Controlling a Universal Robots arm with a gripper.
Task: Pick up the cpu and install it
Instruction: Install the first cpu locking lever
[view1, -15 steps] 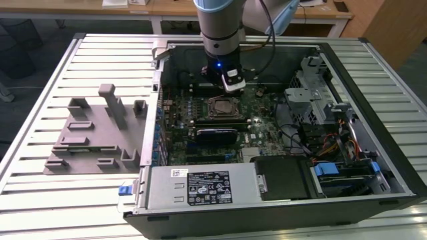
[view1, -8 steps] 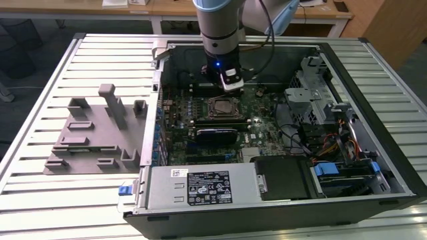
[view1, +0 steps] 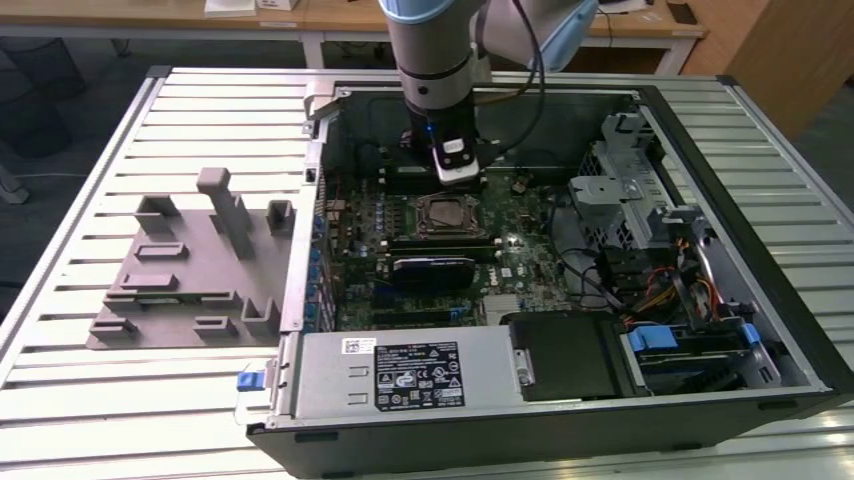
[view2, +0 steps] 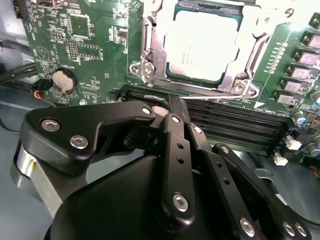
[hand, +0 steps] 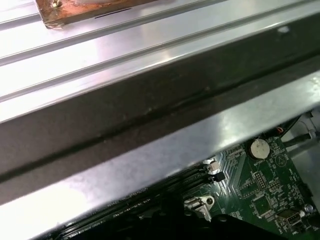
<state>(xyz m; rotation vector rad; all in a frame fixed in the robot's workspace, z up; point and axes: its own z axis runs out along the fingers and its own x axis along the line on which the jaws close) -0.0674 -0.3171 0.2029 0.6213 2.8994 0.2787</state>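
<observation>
Already the cpu (view2: 204, 44) sits in the socket (view2: 150, 60) just beyond the closed, empty claw (view2: 167, 107), so any lift should go straight up.

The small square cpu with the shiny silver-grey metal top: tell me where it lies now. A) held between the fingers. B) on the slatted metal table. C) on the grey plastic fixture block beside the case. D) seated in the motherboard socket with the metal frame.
D: in the second wrist view the cpu lies flat within the socket's metal frame, apart from the gripper.
</observation>
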